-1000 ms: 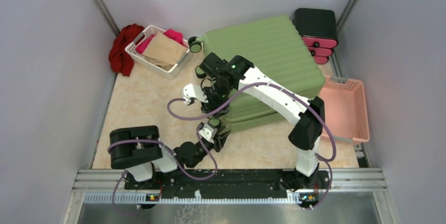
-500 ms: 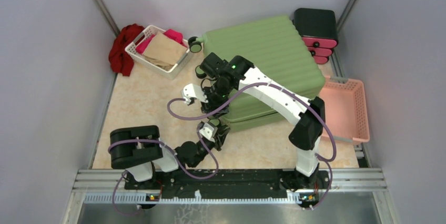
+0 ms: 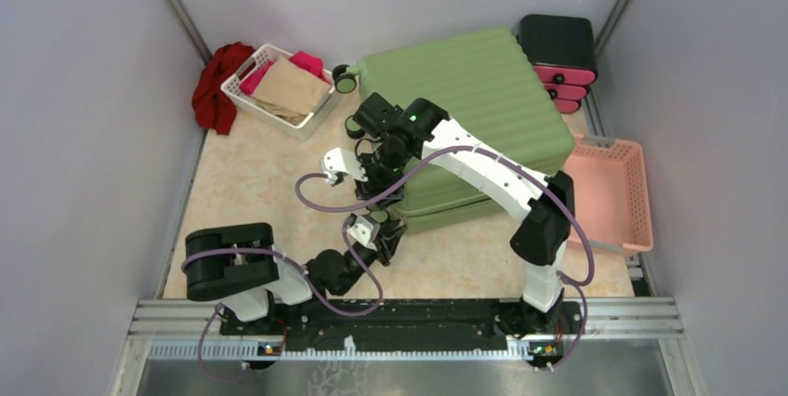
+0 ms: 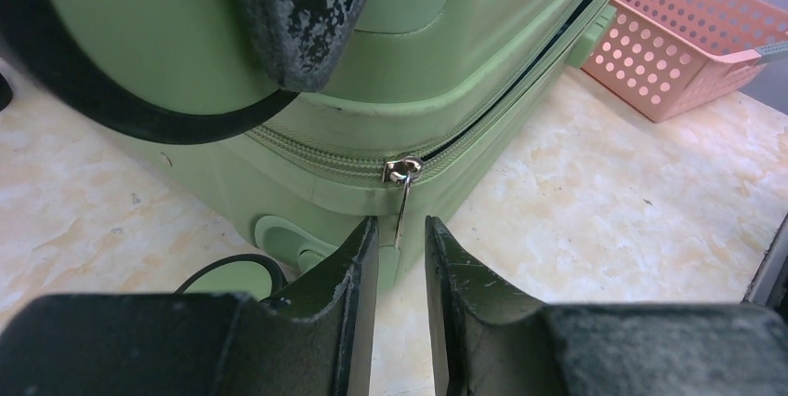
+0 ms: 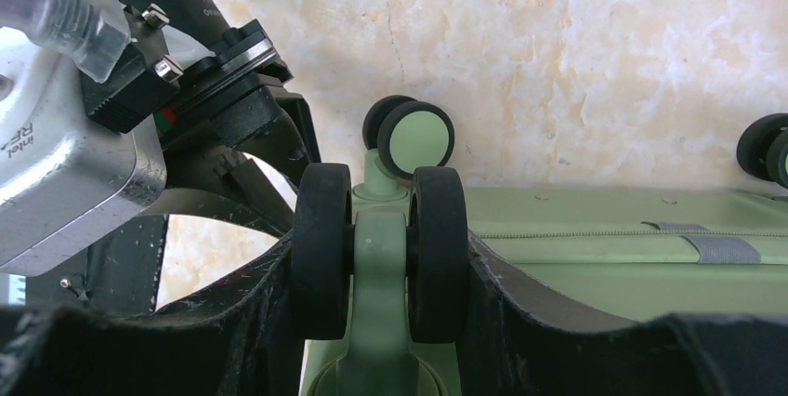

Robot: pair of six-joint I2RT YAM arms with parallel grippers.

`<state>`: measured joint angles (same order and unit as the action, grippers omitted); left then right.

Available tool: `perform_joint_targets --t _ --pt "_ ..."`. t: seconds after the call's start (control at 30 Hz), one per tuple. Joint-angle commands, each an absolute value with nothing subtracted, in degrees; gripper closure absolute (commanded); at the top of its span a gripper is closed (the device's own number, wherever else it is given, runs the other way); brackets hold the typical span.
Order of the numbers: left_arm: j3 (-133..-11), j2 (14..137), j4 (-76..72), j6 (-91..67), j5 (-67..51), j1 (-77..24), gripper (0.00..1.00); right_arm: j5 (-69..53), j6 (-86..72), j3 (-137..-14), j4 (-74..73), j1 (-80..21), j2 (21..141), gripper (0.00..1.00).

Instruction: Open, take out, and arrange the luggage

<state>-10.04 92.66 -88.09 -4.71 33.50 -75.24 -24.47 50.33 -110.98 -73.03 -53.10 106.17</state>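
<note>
Left gripper (image 4: 400,231), jaws narrowly parted, has the zipper pull (image 4: 401,195) hanging into its gap from 12 o'clock. It should pinch the tab squarely, then drag toward 9 o'clock along the closed teeth. Beyond, right gripper (image 5: 379,257) clamps a caster (image 5: 437,249), steadying the luggage (image 3: 474,89) lying toward 1 o'clock.

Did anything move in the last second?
Barely. The left arm's shoulder joint swung a little leftward and the left gripper closed a little at the suitcase's zipper pull. The right gripper stayed clamped on a wheel; suitcase, white basket and pink basket stayed put.
</note>
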Motion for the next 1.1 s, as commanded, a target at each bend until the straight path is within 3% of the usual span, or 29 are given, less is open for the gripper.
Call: perform_joint_targets --t 0.0,0.5,0.87,1.07 --pt "-10.6 91.5 -102.7 -5.9 32.9 -75.5 0.69 -28.4 48.7 -112.5 -69.7 -53.0 100.8 1.0" --pt "-11.0 90.3 -102.6 -6.0 32.9 -75.7 0.76 -28.3 48.6 -112.5 -69.9 -52.9 101.2 1.0" --pt "-13.8 92.9 -102.7 -3.6 38.9 -77.7 0.75 -28.1 48.7 -112.3 -69.9 -52.9 101.1 1.0" --pt "-15.4 94.2 -102.6 -2.0 43.4 -78.3 0.8 -28.1 48.6 -112.2 -69.9 -52.9 101.1 1.0"
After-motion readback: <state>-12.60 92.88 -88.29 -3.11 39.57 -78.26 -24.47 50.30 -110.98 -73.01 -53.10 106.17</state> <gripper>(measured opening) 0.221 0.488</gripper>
